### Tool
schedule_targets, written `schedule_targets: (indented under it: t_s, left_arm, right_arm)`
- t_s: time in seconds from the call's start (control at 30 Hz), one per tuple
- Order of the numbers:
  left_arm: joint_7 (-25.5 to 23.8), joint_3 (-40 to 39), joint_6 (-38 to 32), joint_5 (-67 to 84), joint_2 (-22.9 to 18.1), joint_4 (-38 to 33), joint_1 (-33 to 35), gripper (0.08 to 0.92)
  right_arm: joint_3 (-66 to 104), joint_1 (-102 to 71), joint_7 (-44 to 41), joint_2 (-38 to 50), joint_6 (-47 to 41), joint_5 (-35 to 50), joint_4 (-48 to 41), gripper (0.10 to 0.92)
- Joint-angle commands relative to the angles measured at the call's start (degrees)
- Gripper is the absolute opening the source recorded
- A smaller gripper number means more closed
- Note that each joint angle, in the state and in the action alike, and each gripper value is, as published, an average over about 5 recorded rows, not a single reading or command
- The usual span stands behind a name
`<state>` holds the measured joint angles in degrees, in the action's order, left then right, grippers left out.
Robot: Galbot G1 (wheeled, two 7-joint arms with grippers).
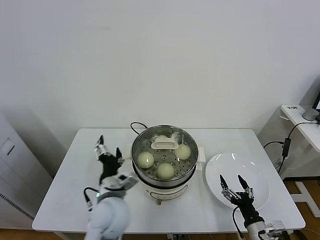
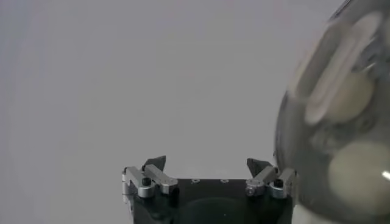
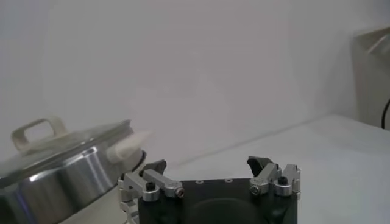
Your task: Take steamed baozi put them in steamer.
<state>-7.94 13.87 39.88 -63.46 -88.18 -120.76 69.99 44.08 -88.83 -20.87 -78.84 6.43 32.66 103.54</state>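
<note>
The shiny steamer point(image 1: 150, 183) stands mid-table on its white base, with the glass lid point(image 1: 176, 136) and its cream handle point(image 1: 164, 145) resting on top. Through the lid I see four cream-white baozi point(image 1: 145, 159), point(image 1: 165, 170), point(image 1: 182, 151) on the perforated floor; the fourth is partly hidden by the handle. My left gripper point(image 1: 110, 145) is open and empty just left of the steamer. My right gripper point(image 1: 230, 181) is open and empty over the white plate point(image 1: 255, 172). The left wrist view shows the open left gripper point(image 2: 207, 164) beside the lidded steamer point(image 2: 286, 152) with baozi point(image 2: 356, 176) inside. The right wrist view shows the open right gripper point(image 3: 207, 165) and the steamer point(image 3: 61, 179).
The flat white plate right of the steamer holds nothing. A black cord point(image 1: 136, 125) runs behind the steamer. The white table point(image 1: 65, 190) has bare surface left and front. A side desk point(image 1: 300, 120) with cables stands at far right.
</note>
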Motion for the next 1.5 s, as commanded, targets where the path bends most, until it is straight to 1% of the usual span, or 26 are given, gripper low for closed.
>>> schedule_targets:
  t_s: [0.03,0.13,0.3,0.53,0.7,0.8,1.07,1.5]
  left_arm:
    - [-0.1,21.6,-24.6,47.6,1.3,-6.0,12.4,0.823]
    - [0.0,22.4,-27.0,53.0,0.9,-7.6,17.3,0.823]
    - [0.2,21.9,-30.4,55.6,0.1,-7.8,23.5,0.823]
    - [1.0,17.7,-26.7,60.1,-1.1,-8.6,32.1,0.823]
    - [1.1,15.3,-21.5,60.7,-1.8,-10.7,36.5,0.823]
    - [1.2,14.6,-20.6,60.6,-2.0,-11.1,37.5,0.823]
    - [1.1,13.2,-22.6,58.9,-2.1,-10.9,37.0,0.823]
    - [0.6,13.2,-26.5,57.7,-2.2,-9.5,36.2,0.823]
  right_arm:
    - [1.0,-3.4,-2.7,1.5,4.2,-1.6,2.0,0.823]
    - [1.1,-6.2,-1.3,2.6,1.8,-0.9,4.8,0.823]
    - [0.9,-9.5,1.9,3.9,-3.0,0.5,7.0,0.823]
    - [0.4,-12.7,6.0,3.8,-5.5,0.1,8.7,0.823]
    - [0.1,-14.4,8.1,3.4,-5.7,-0.6,11.3,0.823]
    - [-0.4,-14.9,8.5,3.2,-5.7,-0.8,12.2,0.823]
    - [-2.1,-14.2,8.5,2.1,-6.0,-2.1,11.7,0.823]
    - [-2.6,-12.5,8.3,1.4,-6.0,-3.2,10.5,0.823]
